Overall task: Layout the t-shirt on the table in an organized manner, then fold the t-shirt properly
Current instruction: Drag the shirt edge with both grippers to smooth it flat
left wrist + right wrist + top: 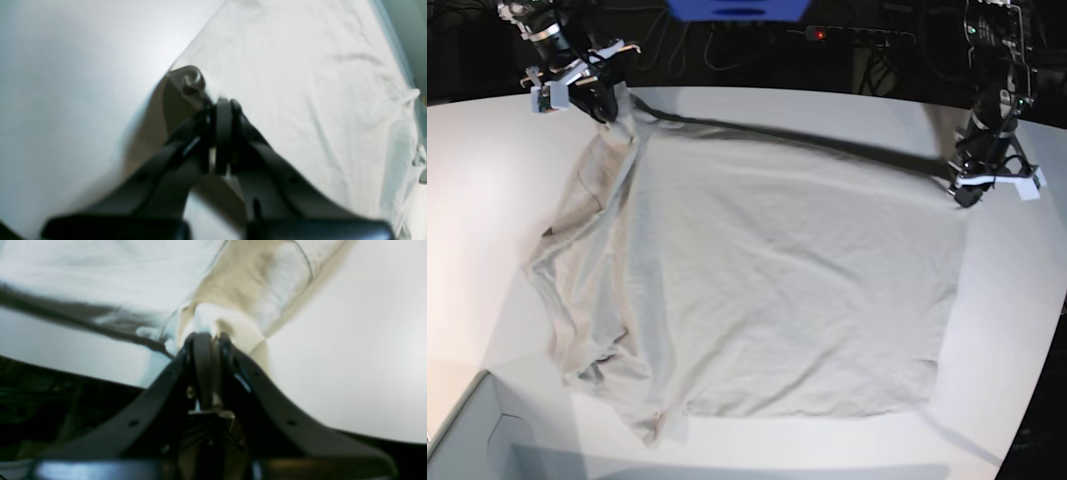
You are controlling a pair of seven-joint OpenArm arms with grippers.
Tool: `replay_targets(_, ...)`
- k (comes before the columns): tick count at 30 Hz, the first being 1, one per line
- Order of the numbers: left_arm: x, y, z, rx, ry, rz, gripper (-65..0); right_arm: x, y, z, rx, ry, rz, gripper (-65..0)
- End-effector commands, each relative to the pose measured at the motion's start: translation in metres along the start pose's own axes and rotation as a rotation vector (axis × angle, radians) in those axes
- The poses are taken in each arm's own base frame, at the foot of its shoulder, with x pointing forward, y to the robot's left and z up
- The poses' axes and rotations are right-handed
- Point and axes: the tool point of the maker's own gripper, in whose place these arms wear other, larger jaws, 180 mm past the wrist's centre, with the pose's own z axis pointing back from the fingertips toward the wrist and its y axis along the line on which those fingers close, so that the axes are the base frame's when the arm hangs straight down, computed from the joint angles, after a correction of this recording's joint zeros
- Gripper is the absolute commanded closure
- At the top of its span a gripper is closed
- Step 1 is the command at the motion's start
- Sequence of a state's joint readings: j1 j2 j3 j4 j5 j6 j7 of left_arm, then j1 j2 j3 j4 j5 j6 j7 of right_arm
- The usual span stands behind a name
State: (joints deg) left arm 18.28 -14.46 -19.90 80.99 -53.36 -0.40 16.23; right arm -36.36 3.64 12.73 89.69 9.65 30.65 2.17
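Note:
The light grey-beige t-shirt [767,280] lies spread over the white table [487,170], rumpled and bunched along its left side. Its far edge is stretched between both grippers and casts a dark shadow behind it. My right gripper [615,105] at the back left is shut on the t-shirt; up close, its closed jaws [207,338] pinch a fold of cloth [247,293]. My left gripper [967,190] at the back right is shut on a corner of the t-shirt. In the left wrist view the left gripper [222,105] holds a curled hem, with the shirt body [300,86] beyond.
A pale grey box corner [467,435] sits at the front left. Behind the table's far curved edge lie dark cables, a blue object [737,8] and a power strip with a red light [822,35]. Bare table [66,83] lies right of the left gripper.

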Motion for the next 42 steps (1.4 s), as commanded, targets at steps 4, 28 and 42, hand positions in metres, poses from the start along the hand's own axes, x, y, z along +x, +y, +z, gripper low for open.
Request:
replay_targets(4,0.010,-0.005,0.007,-0.025,-0.030,-0.017,-6.5,0.007,-0.002,0.005,-0.003,-0.031,-0.007,-15.1)
replay_targets(28,-0.023,0.041,0.012,0.084,0.054,0.003,-33.2,0.036,0.028,-0.049,0.039,0.004,-0.040,-34.4)
replay_targets(42,-0.017,0.034,0.003,0.073,0.039,0.011,-33.0,0.029,-0.001,-0.074,-0.054,0.092,0.075,-7.8)
